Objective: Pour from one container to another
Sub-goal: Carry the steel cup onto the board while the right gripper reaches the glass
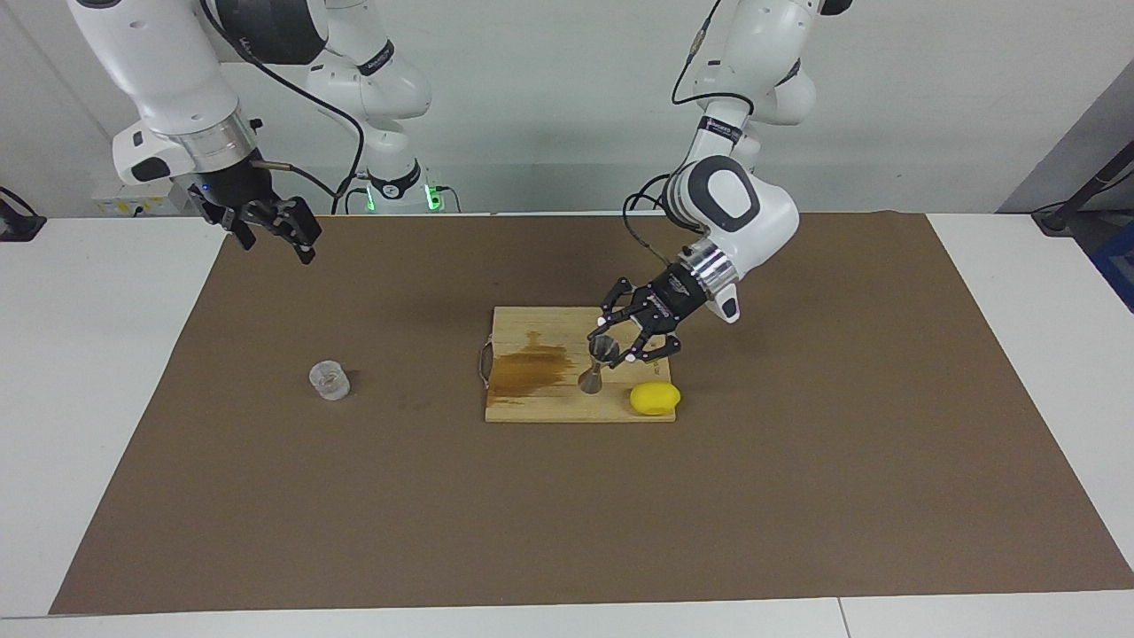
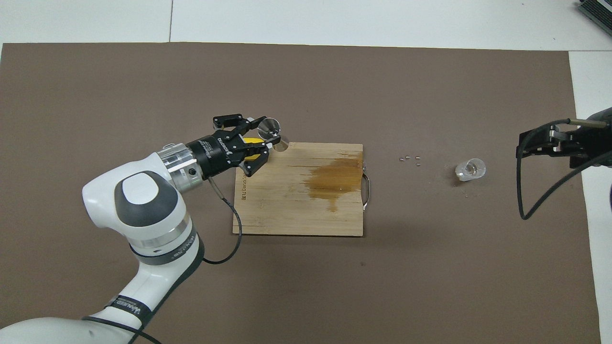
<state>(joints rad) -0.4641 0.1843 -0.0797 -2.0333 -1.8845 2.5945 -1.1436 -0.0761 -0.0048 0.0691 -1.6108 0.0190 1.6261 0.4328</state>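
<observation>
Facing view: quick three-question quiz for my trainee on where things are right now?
1. True or false: the left gripper holds the jigger over the cutting board.
2. The clear cup stands: A) on the board; B) on the brown mat, toward the right arm's end; C) inside the jigger.
3. Fill in: at the board's corner lies a yellow ___.
Key: 1 true; 2 B; 3 lemon.

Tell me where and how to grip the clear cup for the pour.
Grip the clear cup across its round side wall, coming in level from the right arm's end of the mat, where the right gripper hangs. It stands upright and alone, mouth up, so a side grip probably leaves the rim free for tipping toward the jigger.
</observation>
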